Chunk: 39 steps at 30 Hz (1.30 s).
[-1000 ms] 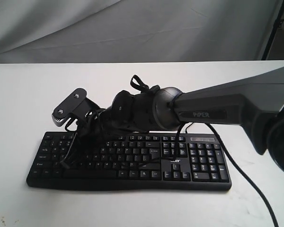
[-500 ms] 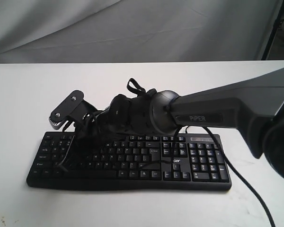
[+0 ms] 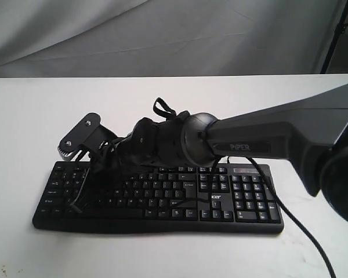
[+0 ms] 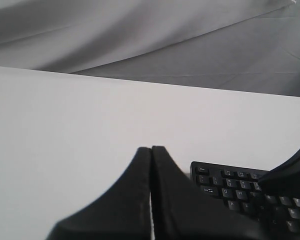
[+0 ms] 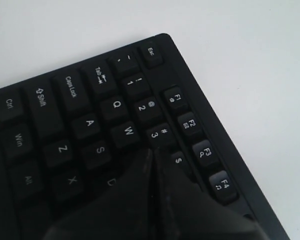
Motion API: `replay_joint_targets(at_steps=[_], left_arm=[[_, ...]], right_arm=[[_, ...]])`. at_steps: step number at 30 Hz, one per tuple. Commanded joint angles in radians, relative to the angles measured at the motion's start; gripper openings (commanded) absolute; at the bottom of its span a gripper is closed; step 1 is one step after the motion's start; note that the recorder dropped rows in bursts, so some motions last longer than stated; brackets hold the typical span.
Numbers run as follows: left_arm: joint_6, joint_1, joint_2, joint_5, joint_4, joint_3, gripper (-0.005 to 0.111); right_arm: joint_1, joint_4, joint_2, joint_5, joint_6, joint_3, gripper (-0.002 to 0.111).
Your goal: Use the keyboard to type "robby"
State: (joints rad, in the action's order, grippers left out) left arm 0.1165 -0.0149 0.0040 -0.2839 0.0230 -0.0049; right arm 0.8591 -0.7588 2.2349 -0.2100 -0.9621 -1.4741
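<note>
The black keyboard (image 3: 162, 197) lies on the white table, its acer logo (image 3: 215, 197) between the letter keys and the number pad. My right arm reaches across it from the right. In the right wrist view, my right gripper (image 5: 151, 151) is shut and empty, its tips low over the letter keys just below the 3 key (image 5: 156, 134), hiding the keys around E. In the exterior view my right gripper (image 3: 97, 169) is a dark shape over the keyboard's left part. My left gripper (image 4: 151, 148) is shut and empty above bare table, beside the keyboard's (image 4: 225, 182) Esc corner.
The right arm's thin black cable (image 3: 301, 226) runs off toward the front right over the white table (image 3: 162, 255). A grey cloth backdrop (image 3: 162, 35) hangs behind the table's far edge. The right arm's thick link (image 3: 278, 136) spans the space above the number pad.
My right arm has shifted slightly to the left over the keyboard, still shut. The keyboard has not moved.
</note>
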Motion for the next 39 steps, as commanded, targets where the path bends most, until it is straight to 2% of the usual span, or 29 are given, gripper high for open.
replay_joint_targets(at_steps=[1,14,20,27,32,39], left_arm=[[0.004,0.003,-0.004,0.002,-0.009,0.005,0.000],[0.004,0.003,-0.004,0.002,-0.009,0.005,0.000],[0.004,0.003,-0.004,0.002,-0.009,0.005,0.000],[0.004,0.003,-0.004,0.002,-0.009,0.005,0.000],[0.004,0.003,-0.004,0.002,-0.009,0.005,0.000],[0.004,0.003,-0.004,0.002,-0.009,0.005,0.000]], right_arm=[[-0.001,0.015,0.006,0.005,-0.002,-0.005,0.000],[-0.002,0.047,0.003,-0.014,0.002,-0.005,0.000],[-0.045,0.113,-0.074,-0.094,0.088,0.000,0.000],[-0.103,0.126,-0.203,-0.088,0.100,0.147,0.000],[-0.128,0.126,-0.264,-0.019,0.100,0.283,0.000],[-0.113,0.116,-0.260,0.053,0.088,0.333,0.000]])
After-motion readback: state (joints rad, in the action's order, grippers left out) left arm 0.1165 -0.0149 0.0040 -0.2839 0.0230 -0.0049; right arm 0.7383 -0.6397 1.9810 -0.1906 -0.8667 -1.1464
